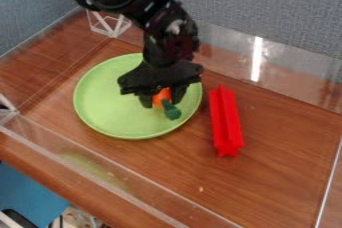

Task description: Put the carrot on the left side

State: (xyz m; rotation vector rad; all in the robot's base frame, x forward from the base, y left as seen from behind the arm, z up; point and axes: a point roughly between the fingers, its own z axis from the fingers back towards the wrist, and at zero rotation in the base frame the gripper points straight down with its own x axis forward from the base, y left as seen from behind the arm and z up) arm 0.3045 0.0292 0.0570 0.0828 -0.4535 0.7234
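Note:
A small orange carrot (164,101) with a dark green stem end hangs in my black gripper (160,90), which is shut on it. The carrot sits just over the right part of the green plate (107,100), its green end pointing down toward the plate's right rim. I cannot tell whether it touches the plate. The arm reaches down from the upper left and hides the plate's far edge.
A long red ridged bar (225,120) lies on the wooden tabletop just right of the plate. Clear plastic walls (287,67) enclose the table at the back, left and front. Bare wood lies in front of the plate and at the far right.

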